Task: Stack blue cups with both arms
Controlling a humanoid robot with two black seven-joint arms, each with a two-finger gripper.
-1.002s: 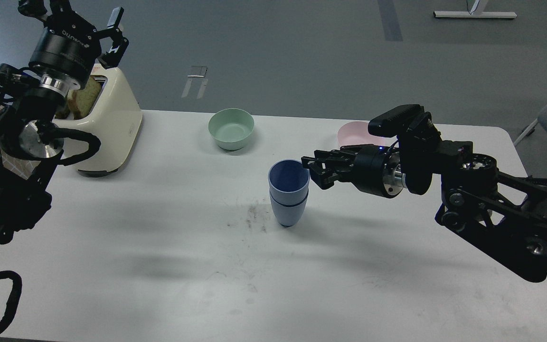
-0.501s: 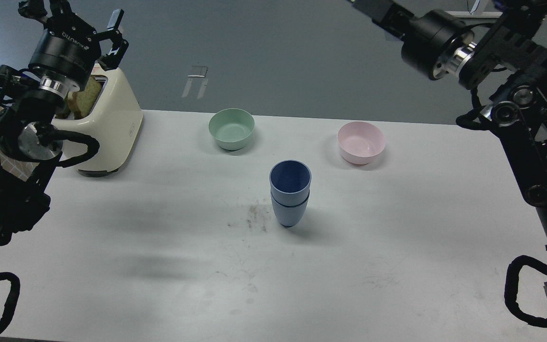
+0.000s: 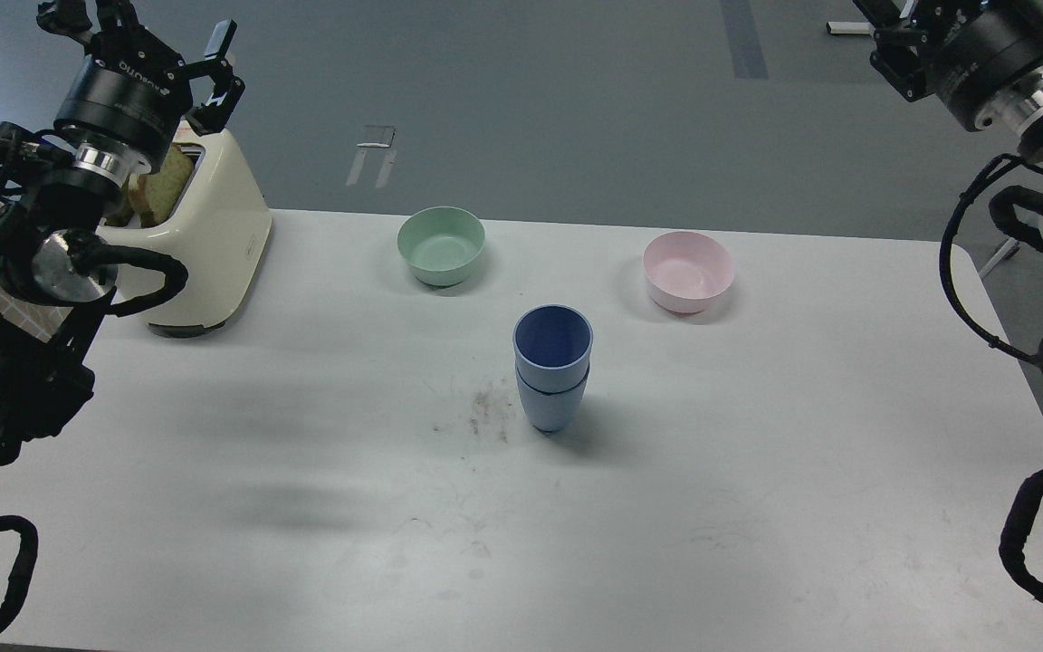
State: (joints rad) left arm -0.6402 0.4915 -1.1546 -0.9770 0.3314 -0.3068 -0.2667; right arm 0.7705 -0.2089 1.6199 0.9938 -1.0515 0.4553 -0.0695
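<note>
The two blue cups stand nested upright near the table's middle: the upper cup (image 3: 553, 349) sits inside the lower cup (image 3: 551, 407). My left gripper (image 3: 141, 32) is raised high at the far left above the toaster, fingers spread open and empty. My right arm is raised at the top right; its gripper (image 3: 893, 36) is partly cut off by the top edge, and its fingers cannot be told apart. Both grippers are far from the cups.
A green bowl (image 3: 441, 244) and a pink bowl (image 3: 688, 270) stand behind the cups. A cream toaster (image 3: 209, 249) with bread slices stands at the back left. The white table (image 3: 757, 471) has scuff marks left of the cups.
My right arm has drawn back from beside the stacked cups and swung up to the top right. The stacked cups stay put. The left arm has hardly moved.
</note>
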